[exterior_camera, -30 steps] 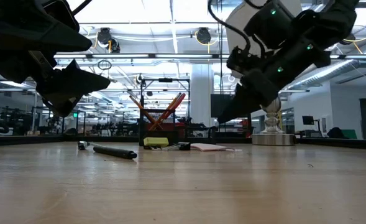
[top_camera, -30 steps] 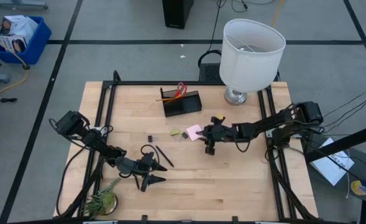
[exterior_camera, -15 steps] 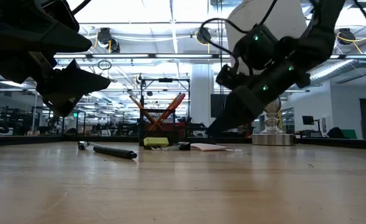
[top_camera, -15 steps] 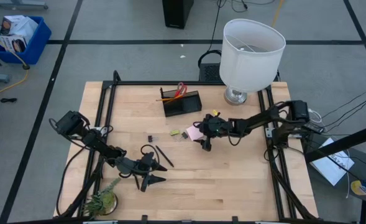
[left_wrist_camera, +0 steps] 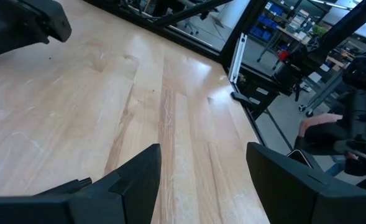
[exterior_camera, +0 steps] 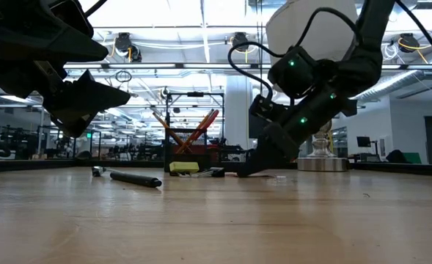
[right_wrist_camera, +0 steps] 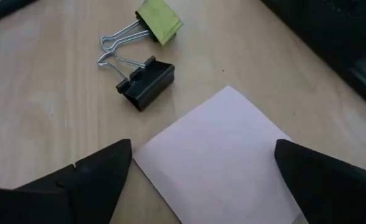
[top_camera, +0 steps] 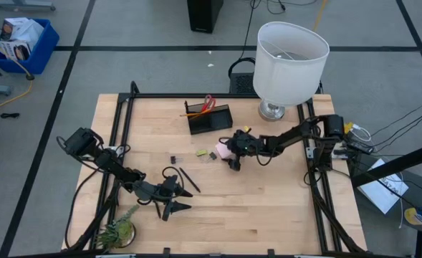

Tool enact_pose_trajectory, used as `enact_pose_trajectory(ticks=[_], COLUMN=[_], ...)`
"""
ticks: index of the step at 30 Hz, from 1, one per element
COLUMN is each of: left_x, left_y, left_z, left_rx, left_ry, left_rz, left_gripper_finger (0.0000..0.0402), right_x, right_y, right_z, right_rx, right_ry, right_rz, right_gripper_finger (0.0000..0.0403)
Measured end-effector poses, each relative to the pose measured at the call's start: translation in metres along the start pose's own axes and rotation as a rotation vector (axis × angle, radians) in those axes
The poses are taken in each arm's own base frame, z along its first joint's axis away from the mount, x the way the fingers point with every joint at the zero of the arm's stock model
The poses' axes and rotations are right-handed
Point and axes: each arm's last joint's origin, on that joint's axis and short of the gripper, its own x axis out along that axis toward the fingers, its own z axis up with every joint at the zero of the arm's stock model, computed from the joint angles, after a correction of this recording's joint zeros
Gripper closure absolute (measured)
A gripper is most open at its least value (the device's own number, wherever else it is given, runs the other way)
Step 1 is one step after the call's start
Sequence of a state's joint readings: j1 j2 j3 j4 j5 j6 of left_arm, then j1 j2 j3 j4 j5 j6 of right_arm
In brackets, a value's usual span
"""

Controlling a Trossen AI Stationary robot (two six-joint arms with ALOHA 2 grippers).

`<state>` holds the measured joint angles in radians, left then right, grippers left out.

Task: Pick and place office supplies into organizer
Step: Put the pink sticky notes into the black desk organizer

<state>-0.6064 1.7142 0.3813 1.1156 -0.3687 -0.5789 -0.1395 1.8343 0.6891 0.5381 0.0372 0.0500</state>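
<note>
The black organizer (top_camera: pixel 211 118) stands toward the table's far edge and holds red-handled scissors (top_camera: pixel 208 104) and an orange pencil. A pink sticky-note pad (right_wrist_camera: pixel 226 155) lies flat on the wood near it. My right gripper (right_wrist_camera: pixel 203 146) is open and low over the pad (top_camera: pixel 223 150), one finger at each side of it. Next to the pad lie a black clip (right_wrist_camera: pixel 146 82) and a yellow-green clip (right_wrist_camera: pixel 160 20). A black pen (top_camera: pixel 189 179) lies by my left gripper (top_camera: pixel 180 199), which hangs open over bare wood with nothing between its fingers (left_wrist_camera: pixel 133 180). My right gripper slants down from the table's right side, its fingers (right_wrist_camera: pixel 96 177) spread to either side of the pink pad's near corner (right_wrist_camera: pixel 145 152). The pad lies flat on the table. Whether the fingertips touch it, I cannot tell.
A white-shaded lamp (top_camera: pixel 289 61) stands at the far right corner, behind my right arm. A small green plant (top_camera: pixel 117 231) sits at the near left corner. Another tiny black clip (top_camera: pixel 173 159) lies left of the pad. Bare wood spreads across the near right part of the table.
My right gripper has gone toward the table's left edge and down, from above the wood right of the pink pad to low over the pad itself. The pad, the clips and the pen lie as before.
</note>
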Motion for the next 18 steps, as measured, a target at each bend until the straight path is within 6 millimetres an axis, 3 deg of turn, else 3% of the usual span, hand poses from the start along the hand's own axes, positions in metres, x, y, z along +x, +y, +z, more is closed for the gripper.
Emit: enact_pose_trajectory(ticks=[7,13,18], left_x=[0.000,0.000,0.000], left_y=[0.000,0.000,0.000], left_z=[0.000,0.000,0.000], left_rx=[0.000,-0.007,-0.009], left_ry=[-0.003,-0.004,-0.005], left_rz=[0.004,0.005,0.005], left_gripper_finger=[0.0158,0.0158,0.0158], right_x=[0.000,-0.001,-0.001], right_y=[-0.006,-0.003,0.007], right_z=[-0.007,-0.013,-0.008], right_rx=[0.021,0.013,-0.033], right_ry=[0.086,0.140,0.070], right_rz=[-0.036,-0.036,-0.025], right_gripper_finger=[0.0053,0.0140,0.0210])
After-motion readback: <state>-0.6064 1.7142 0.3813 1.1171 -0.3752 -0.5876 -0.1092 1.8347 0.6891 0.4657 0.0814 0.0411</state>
